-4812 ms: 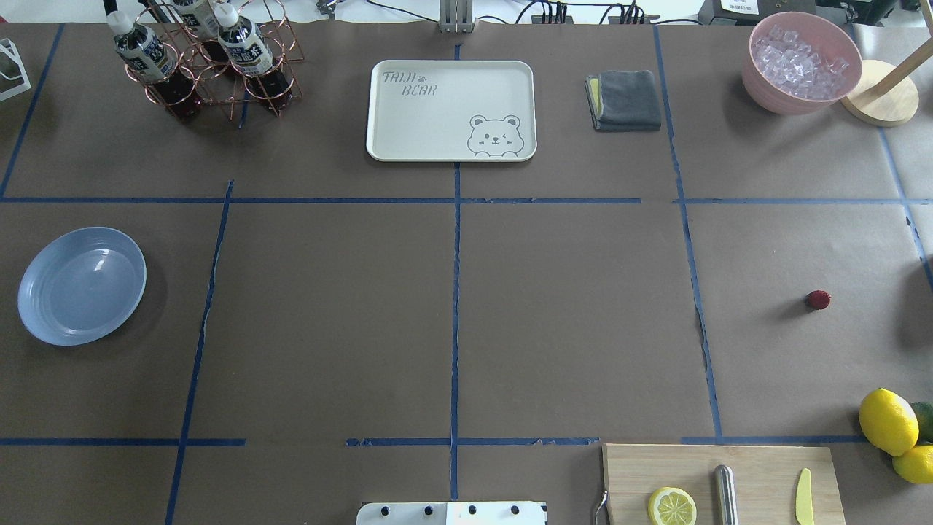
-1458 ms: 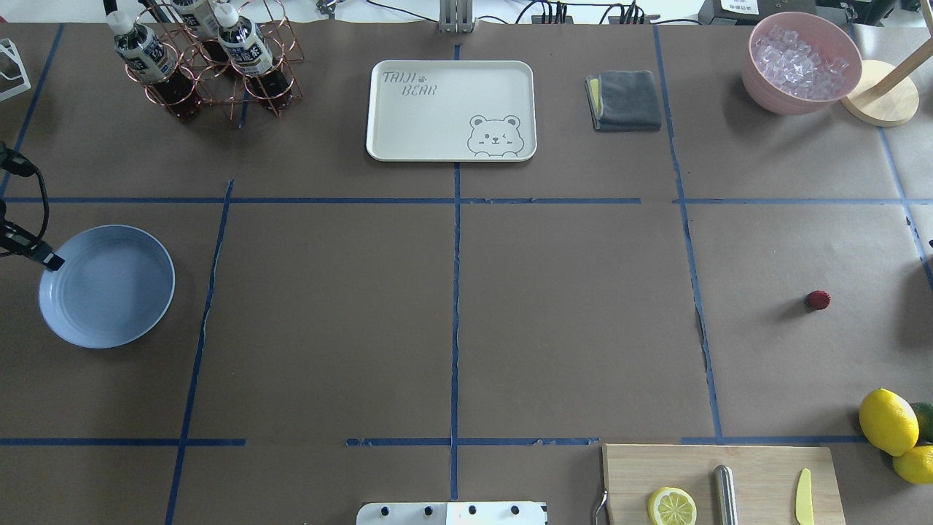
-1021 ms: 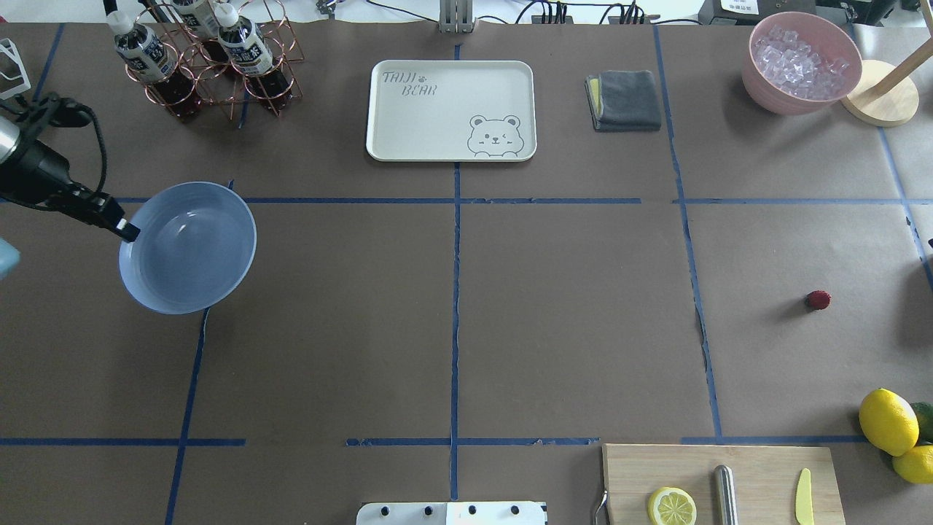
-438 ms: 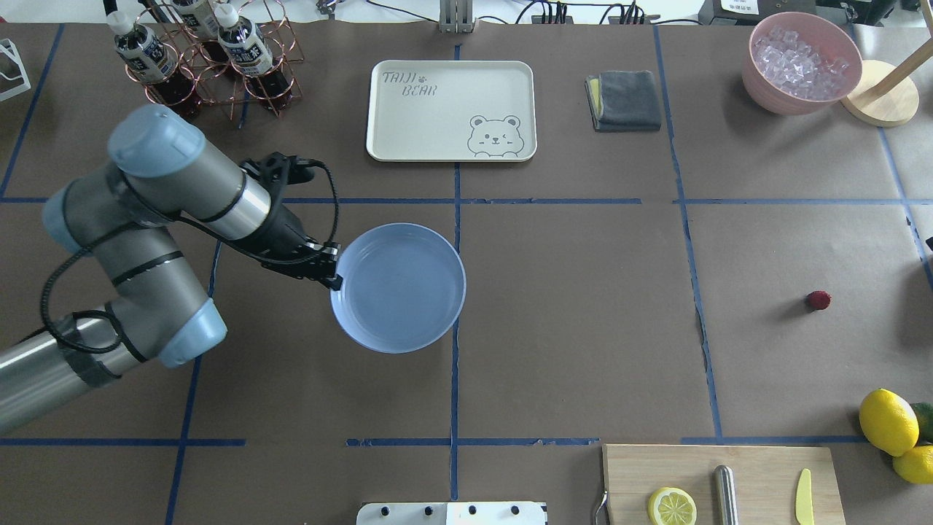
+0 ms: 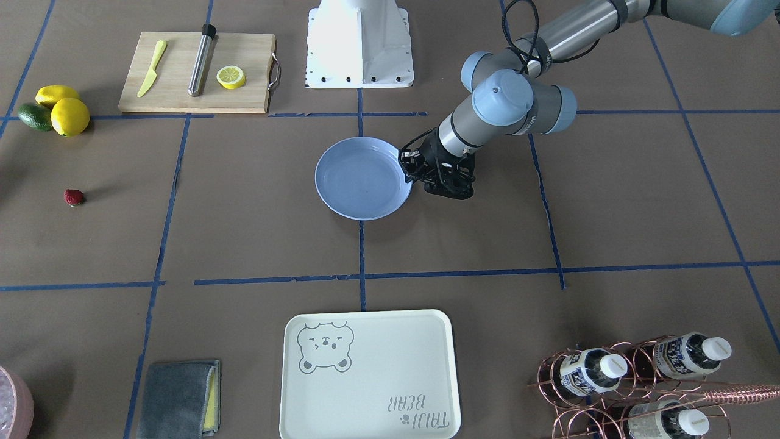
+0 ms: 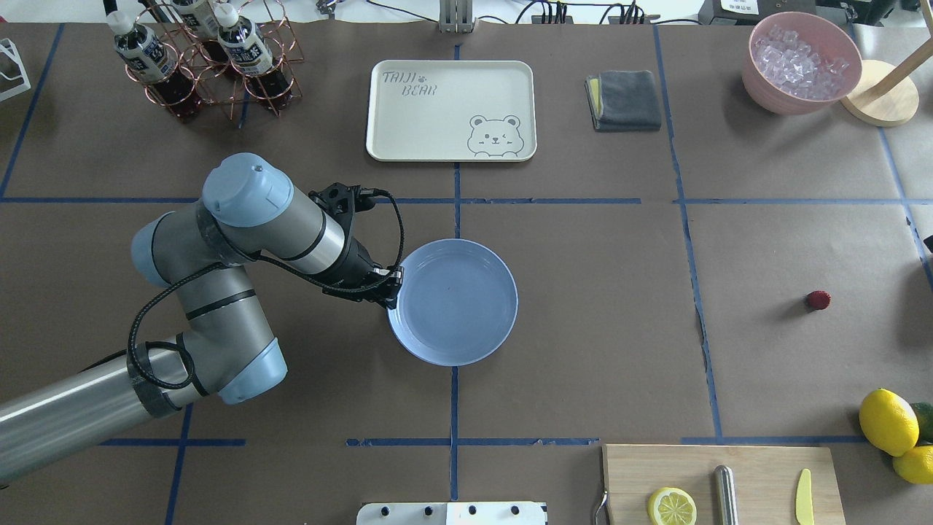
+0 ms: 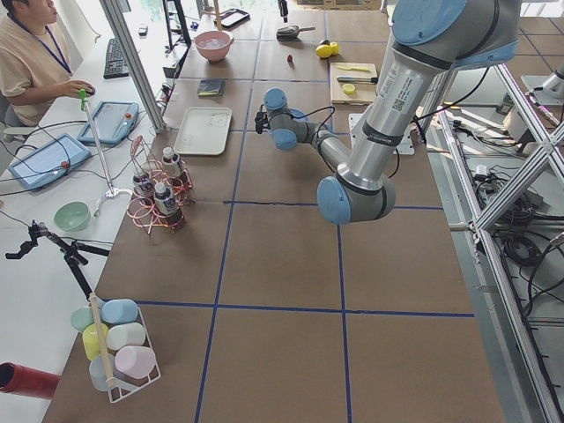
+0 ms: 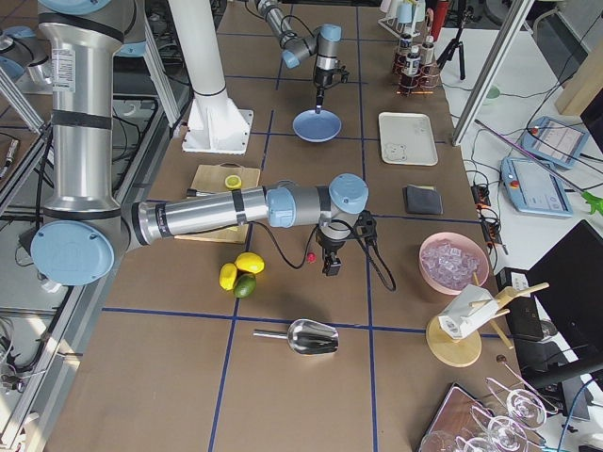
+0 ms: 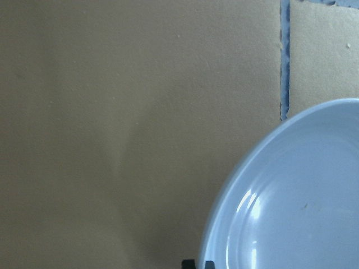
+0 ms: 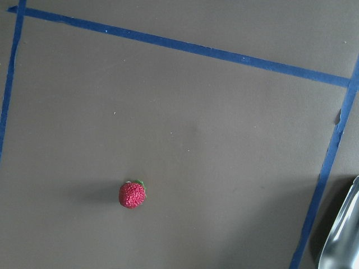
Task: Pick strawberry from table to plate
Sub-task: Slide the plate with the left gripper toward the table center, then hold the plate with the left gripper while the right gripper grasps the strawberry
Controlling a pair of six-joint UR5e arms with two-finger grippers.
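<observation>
Moved the plate [image 6: 466, 310] from far left to mid-bench [image 6: 598, 350].
Pinching its rim with the left hand [image 6: 394, 281]; shortens the trip for the strawberry [image 6: 818, 300], untouched on the bench well beyond that hand and near the right hand [image 8: 332, 267]; cannot tell whether fingers are spread or pressed together there.

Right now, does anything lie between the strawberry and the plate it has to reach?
Nothing visible does. Between the strawberry and the plate there is only bare table crossed by blue tape lines. The left gripper grips the plate's rim on the side away from the strawberry.
</observation>
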